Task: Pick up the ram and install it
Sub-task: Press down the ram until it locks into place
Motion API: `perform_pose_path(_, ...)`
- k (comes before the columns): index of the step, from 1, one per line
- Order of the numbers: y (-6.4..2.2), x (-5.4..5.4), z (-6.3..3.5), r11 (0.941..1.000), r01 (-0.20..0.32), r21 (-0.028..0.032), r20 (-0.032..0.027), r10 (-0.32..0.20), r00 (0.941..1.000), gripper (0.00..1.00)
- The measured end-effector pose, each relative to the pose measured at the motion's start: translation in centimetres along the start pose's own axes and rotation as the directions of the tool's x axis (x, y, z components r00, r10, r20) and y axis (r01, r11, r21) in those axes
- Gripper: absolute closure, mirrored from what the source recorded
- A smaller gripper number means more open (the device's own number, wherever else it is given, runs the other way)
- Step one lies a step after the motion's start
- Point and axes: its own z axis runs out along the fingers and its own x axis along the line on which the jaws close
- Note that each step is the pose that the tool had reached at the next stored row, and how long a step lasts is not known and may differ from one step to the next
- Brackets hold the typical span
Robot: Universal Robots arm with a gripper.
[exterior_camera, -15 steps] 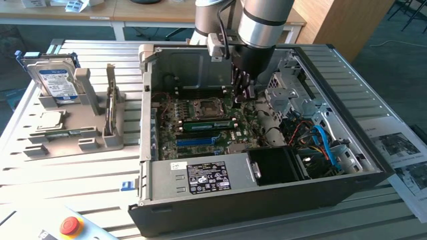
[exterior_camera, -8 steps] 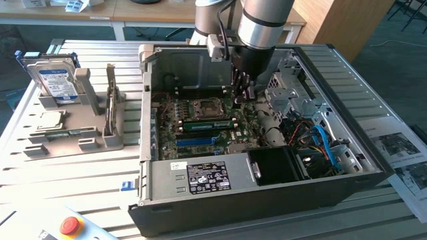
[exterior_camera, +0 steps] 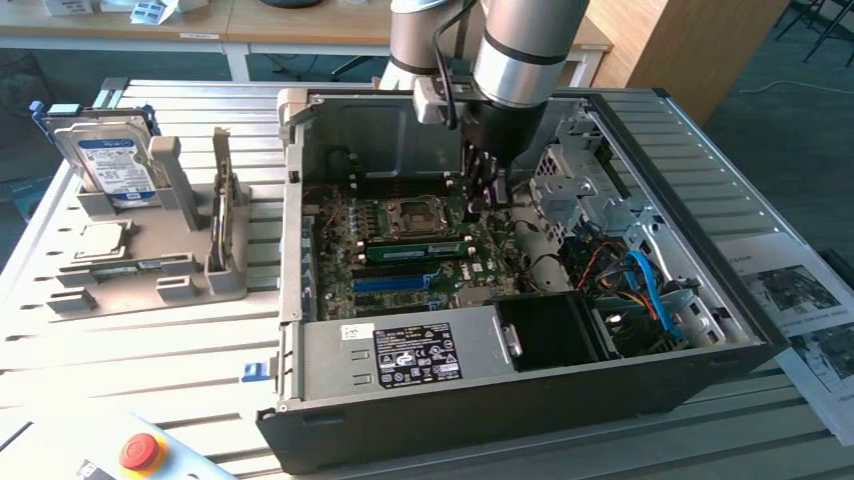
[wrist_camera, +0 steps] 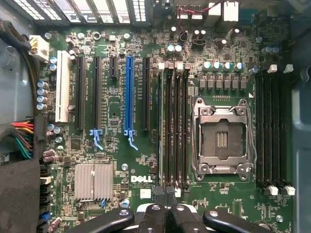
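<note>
The arm (exterior_camera: 527, 50) above the computer case (exterior_camera: 467, 425) is a thick tube of brushed silver-grey metal, ringed by a dark band where its segments meet, with a second grey tube of the same make beside it. Closer to the case a pale boxy fitting (exterior_camera: 434, 100) sits on its side, a thin black cable (exterior_camera: 458, 35) runs along it, and the wrist turns matt black. The pincer (wrist_camera: 165, 191) is black too, its broad curved links studded with round silver screw heads (wrist_camera: 152, 208).
</note>
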Motion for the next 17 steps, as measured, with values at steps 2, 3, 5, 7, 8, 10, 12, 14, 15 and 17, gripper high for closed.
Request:
perform_pose_path(2, -0.01, 0.0, 0.24, 1.0, 0.0, 0.0, 0.0, 0.0, 1.0, 0.9)
perform_pose_path(3, -0.01, 0.0, 0.35, 1.0, 0.0, 0.0, 0.0, 0.0, 1.0, 0.9)
perform_pose_path(5, -0.02, 0.0, 0.62, 1.0, 0.0, 0.0001, 0.0001, 0.0, 1.0, 0.9)
perform_pose_path(7, -0.03, 0.0, 0.86, 1.0, 0.0, 0.0, 0.0, 0.0, 1.0, 0.9)
perform_pose_path(8, -0.04, 0.0, 0.97, 1.0, 0.0, 0.0, -0.0001, 0.0, 1.0, 0.9)
perform_pose_path(10, -0.05, 0.0, 1.21, 1.0, 0.0, 0.0, 0.0, 0.0, 1.0, 0.9)
perform_pose_path(12, -0.06, 0.0, 1.45, 1.0, 0.0, 0.0, 0.0001, 0.0, 1.0, 0.9)
perform_pose_path(14, -0.06, 0.0, 1.69, 1.0, 0.0, 0.0, 0.0, 0.0, 1.0, 0.9)
perform_pose_path(15, -0.07, 0.0, 1.8, 1.0, 0.0, 0.0, 0.0, 0.0, 1.0, 0.9)
perform_pose_path(17, -0.08, 0.0, 2.05, 1.0, 0.0, 0.0, 0.0, 0.0, 1.0, 0.9)
